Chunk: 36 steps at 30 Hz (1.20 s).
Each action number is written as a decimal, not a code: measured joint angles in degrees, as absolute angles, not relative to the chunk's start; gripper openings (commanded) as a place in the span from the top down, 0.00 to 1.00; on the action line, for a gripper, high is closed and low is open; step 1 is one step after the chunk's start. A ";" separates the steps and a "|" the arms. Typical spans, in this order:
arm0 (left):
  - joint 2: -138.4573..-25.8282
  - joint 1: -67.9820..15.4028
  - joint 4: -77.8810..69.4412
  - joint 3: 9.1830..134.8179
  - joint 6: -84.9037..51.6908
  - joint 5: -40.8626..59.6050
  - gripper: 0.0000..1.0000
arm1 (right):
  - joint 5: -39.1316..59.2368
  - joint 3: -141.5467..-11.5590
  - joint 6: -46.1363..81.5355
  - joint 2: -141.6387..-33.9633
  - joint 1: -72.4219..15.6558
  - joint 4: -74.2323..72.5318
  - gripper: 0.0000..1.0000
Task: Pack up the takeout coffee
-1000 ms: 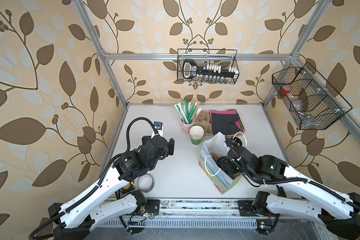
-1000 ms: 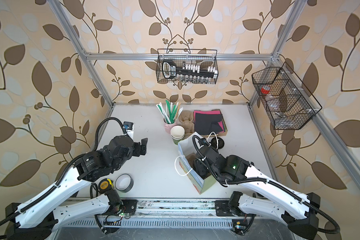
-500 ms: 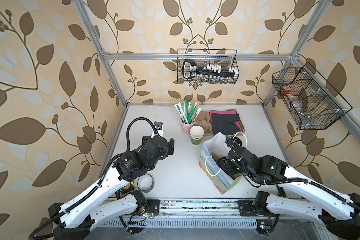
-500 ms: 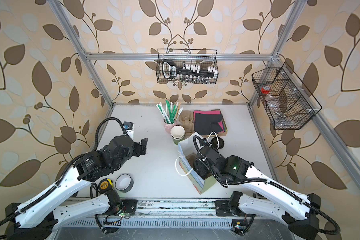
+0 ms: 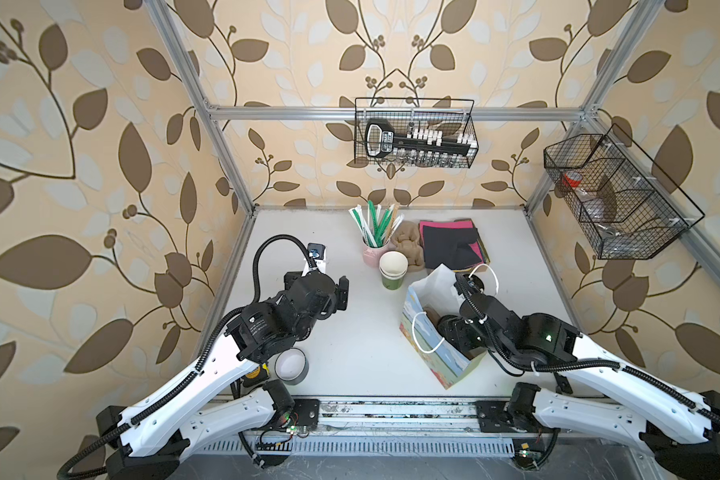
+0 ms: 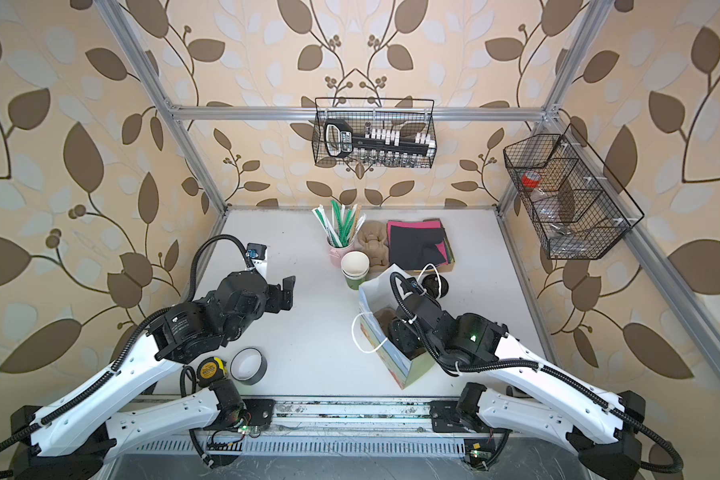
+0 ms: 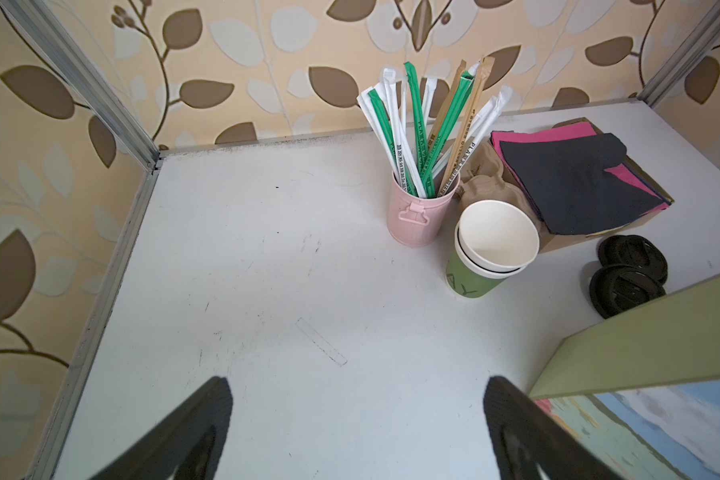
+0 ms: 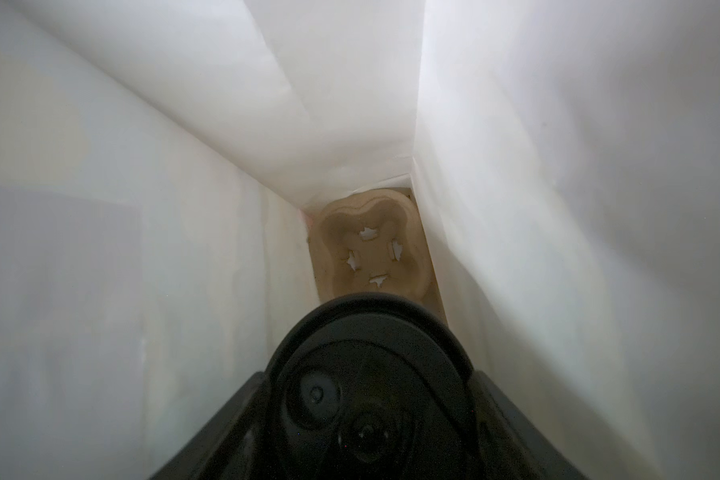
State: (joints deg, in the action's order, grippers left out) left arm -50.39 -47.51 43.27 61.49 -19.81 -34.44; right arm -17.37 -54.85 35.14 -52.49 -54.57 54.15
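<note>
left gripper (image 7: 356, 388) over white table (image 7: 267, 270), leaf-papered walls (image 7: 267, 62)

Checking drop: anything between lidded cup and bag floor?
Nothing visible. The lidded cup sits between the jaws of the right claw inside the bag; past it only the cardboard carrier shows. Beneath the cup is hidden.

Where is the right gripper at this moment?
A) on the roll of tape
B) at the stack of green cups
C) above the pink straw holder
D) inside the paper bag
D: in the right wrist view the white walls of the paper bag stand around the right gripper and the black-lidded takeout coffee.
</note>
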 measured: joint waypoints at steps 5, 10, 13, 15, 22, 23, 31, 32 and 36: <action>-50.39 -47.51 43.27 61.49 -19.79 -34.44 0.04 | -17.39 -54.85 35.31 -52.49 -54.59 54.13 0.20; -50.39 -47.51 43.27 61.49 -19.77 -34.44 0.04 | -17.43 -54.85 35.40 -52.38 -54.59 54.13 0.17; -50.39 -47.51 43.24 61.49 -19.70 -34.41 0.04 | -17.61 -54.87 35.42 -52.01 -54.59 54.17 0.16; -50.39 -47.51 43.27 61.49 -19.66 -34.39 0.04 | -17.69 -55.09 35.40 -51.88 -54.57 54.26 0.15; -50.39 -47.51 43.27 61.49 -19.64 -34.11 0.04 | -18.31 -57.93 35.27 -51.64 -54.57 54.39 0.10; -50.41 -47.51 43.27 61.49 -19.64 -33.93 0.04 | -18.31 -58.48 35.14 -51.53 -54.57 54.37 0.09; -51.11 -47.51 43.24 61.49 -19.62 -33.36 0.03 | -18.46 -63.53 34.15 -51.40 -53.91 54.24 0.06; -51.20 -47.51 43.24 61.49 -19.62 -33.28 0.03 | -18.46 -64.23 34.02 -51.40 -53.82 54.24 0.05; -51.70 -47.51 43.22 61.49 -19.59 -32.95 0.02 | -18.90 -67.09 33.65 -51.13 -53.60 54.15 0.03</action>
